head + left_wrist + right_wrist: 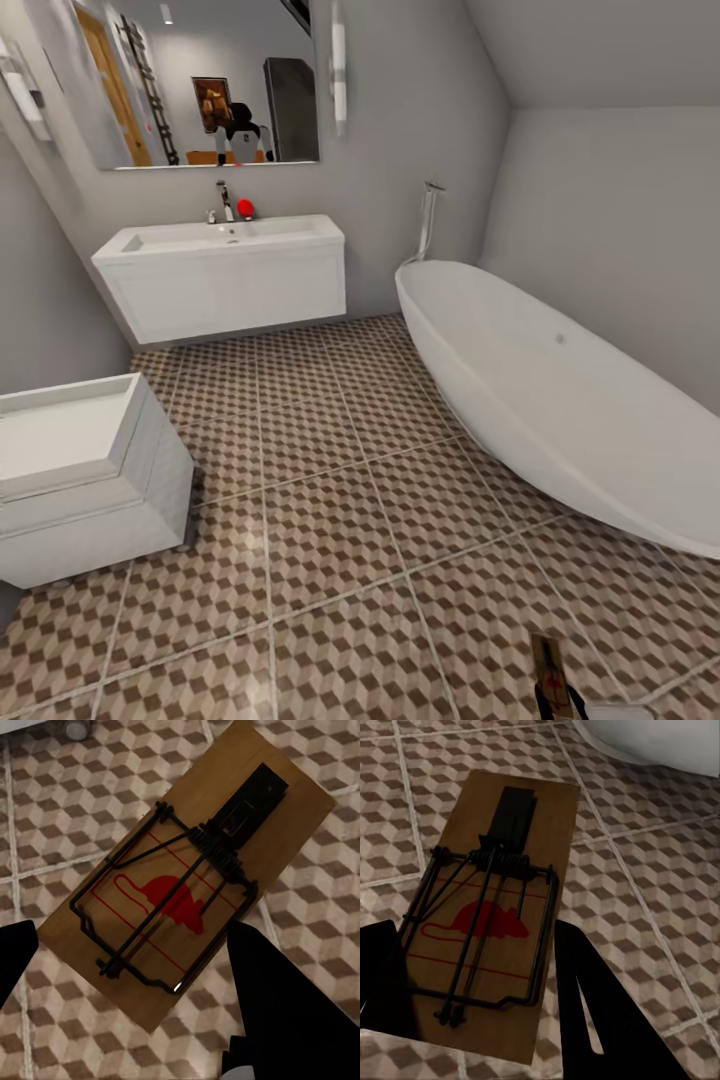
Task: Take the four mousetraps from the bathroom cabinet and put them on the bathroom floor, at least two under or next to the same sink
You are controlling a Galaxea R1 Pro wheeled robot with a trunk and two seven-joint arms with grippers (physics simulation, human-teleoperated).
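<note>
The left claw (131,967) pinches a mousetrap (187,874) between its dark fingers (277,1012), the wooden plate tilted above the bathroom floor (67,802). The right claw (480,979) grips a second mousetrap (499,911) the same way, with the bathtub (660,742) at about 1 o'clock beyond it. From the head camera, a mousetrap (553,672) shows at 5 o'clock, the sink (225,275) at 11 o'clock and the white cabinet at 9 o'clock.
</note>
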